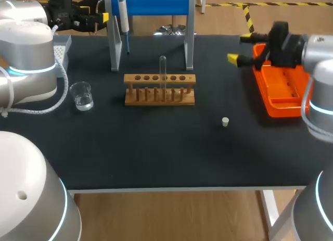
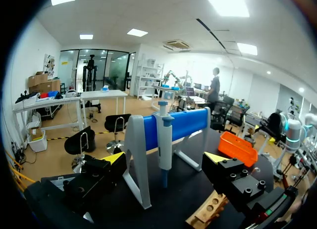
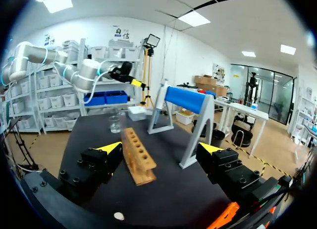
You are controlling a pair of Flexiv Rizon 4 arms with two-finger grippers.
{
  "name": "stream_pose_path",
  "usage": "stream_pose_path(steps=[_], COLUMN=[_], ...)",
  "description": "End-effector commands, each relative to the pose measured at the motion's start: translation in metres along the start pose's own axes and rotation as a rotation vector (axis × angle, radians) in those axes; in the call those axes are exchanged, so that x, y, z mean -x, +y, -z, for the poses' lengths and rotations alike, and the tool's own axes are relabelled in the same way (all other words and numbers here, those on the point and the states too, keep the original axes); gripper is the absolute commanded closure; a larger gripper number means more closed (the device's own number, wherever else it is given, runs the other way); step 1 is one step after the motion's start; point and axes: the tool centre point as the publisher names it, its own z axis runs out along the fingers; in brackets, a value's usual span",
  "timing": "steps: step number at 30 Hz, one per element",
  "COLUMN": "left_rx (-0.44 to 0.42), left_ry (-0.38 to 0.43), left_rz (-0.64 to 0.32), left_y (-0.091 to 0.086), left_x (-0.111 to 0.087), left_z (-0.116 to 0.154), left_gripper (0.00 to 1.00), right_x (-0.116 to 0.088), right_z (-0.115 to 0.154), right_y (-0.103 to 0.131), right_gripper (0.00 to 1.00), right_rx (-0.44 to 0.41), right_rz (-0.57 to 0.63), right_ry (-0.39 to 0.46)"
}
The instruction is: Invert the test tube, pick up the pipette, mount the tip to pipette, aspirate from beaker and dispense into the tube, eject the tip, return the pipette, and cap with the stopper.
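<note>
The black tabletop (image 1: 156, 147) carries a grey stand with a blue roller (image 1: 151, 4) at its 12 o'clock edge and an orange tray (image 1: 281, 95) at 3 o'clock. A wooden rack (image 1: 159, 90) sits near the middle, just in front of the stand. The left end effector (image 2: 166, 159) hovers at about 11 o'clock beside the stand, fingers spread wide and released, holding nothing. The right end effector (image 1: 240, 48) hangs by the far left corner of the tray at about 2 o'clock, likewise released and empty, facing the rack. A grey box (image 1: 62, 46) lies at 10 o'clock. The pipette (image 1: 124, 17) hangs upright on the stand's left post, directly ahead of the left end effector. The glass beaker (image 1: 81, 95) stands at 9 o'clock, well left of the rack. The test tube (image 1: 163, 72) stands upright in one of the rack's middle holes. The small white stopper (image 1: 225, 122) lies alone on the tabletop, at 4 o'clock from the rack
</note>
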Motion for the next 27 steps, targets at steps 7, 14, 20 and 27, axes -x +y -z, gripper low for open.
stream_pose_path(steps=[7, 14, 20, 27], left_rx=[-0.001, -0.001, -0.001, -0.002], left_ry=[0.000, 0.000, 0.000, 0.000], left_rz=[0.000, 0.000, 0.000, -0.062], left_y=[0.000, 0.000, 0.000, 0.008], left_x=[0.000, 0.000, 0.000, -0.046], left_z=[0.000, 0.000, 0.000, 0.026], left_gripper=[0.00, 0.00, 0.00, 0.00], right_x=[-0.060, -0.071, -0.071, -0.071], right_z=[0.016, 0.017, 0.017, 0.017], right_y=[-0.022, -0.025, -0.025, -0.025], right_gripper=[0.00, 0.00, 0.00, 0.00], right_rx=[0.031, 0.028, 0.028, 0.028], right_rz=[-0.006, 0.007, 0.007, 0.007], right_ry=[0.048, 0.077, 0.077, 0.077])
